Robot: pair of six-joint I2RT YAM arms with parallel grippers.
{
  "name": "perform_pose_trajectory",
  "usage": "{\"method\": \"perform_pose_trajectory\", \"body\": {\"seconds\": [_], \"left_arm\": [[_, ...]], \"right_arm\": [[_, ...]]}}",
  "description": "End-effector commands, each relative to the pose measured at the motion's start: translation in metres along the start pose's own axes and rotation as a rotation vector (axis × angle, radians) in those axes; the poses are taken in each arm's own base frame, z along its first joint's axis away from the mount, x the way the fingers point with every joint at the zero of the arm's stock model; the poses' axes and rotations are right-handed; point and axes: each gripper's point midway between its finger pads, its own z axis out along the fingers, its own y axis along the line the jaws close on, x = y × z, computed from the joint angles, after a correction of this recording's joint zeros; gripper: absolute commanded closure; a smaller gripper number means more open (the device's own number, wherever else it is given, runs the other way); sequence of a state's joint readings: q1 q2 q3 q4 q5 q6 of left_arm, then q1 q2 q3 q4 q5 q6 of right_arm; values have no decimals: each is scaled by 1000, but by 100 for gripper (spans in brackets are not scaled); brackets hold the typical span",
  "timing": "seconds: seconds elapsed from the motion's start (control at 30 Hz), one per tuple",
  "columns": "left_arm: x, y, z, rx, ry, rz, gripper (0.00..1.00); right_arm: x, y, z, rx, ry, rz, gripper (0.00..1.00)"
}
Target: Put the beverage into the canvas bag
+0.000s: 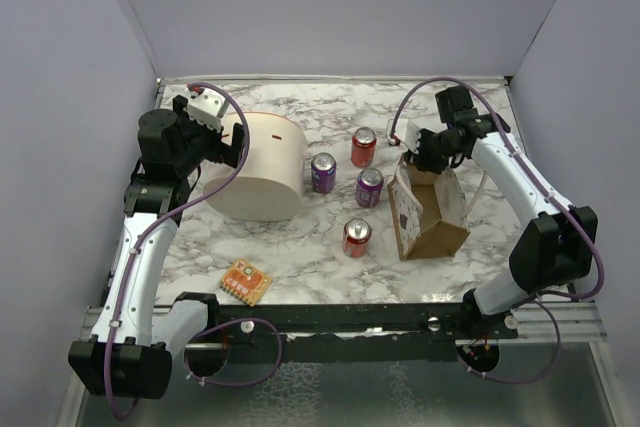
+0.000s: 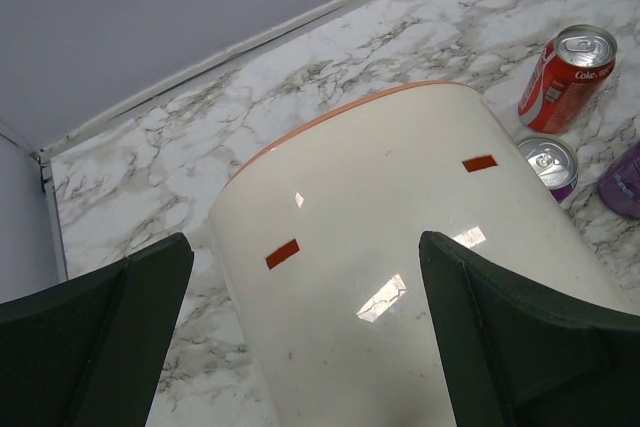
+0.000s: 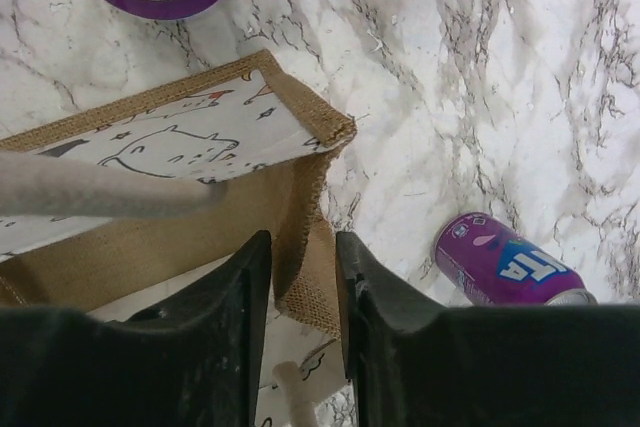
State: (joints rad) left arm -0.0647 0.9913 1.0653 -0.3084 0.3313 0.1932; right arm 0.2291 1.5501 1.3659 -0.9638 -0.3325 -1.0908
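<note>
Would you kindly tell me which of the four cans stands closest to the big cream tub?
The purple can right beside the cream tub; the other purple can and both red cans stand farther off, toward the canvas bag.

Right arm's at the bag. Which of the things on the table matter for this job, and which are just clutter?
Job: canvas bag, right gripper straddling its rim; far red can, near red can, left purple can, right purple can, all outside the bag.
Lying about: cream tub, by the open left gripper; orange packet.
</note>
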Motion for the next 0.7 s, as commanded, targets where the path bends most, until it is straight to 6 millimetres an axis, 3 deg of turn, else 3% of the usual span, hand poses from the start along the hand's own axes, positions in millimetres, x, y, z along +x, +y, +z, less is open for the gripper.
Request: {"method": "perform_pose_trajectory", "body": {"seconds": [0.0, 0.03, 0.07, 0.13, 0.3, 0.5, 0.67], "left_arm": [[-6, -3, -4, 20, -28, 11, 1], [-6, -3, -5, 20, -29, 12, 1], [-6, -3, -4, 20, -28, 14, 1], [-6, -3, -5, 19, -28, 15, 1], [-5, -4, -4, 23, -28, 15, 1], [-3, -5, -4, 28, -26, 14, 1], [-6, -6, -4, 36, -33, 10, 1]], "right_arm": [[0, -16, -9, 110, 10, 99, 63], [-2, -15, -12, 118, 3, 116, 61], [-5, -17, -16, 136, -9, 130, 50], [-10, -20, -26, 188, -39, 164, 41], [-23, -34, -61, 366, -112, 255, 31], [-19, -74, -101, 615, -144, 486, 22], [-7, -112, -106, 687, -155, 638, 13]]}}
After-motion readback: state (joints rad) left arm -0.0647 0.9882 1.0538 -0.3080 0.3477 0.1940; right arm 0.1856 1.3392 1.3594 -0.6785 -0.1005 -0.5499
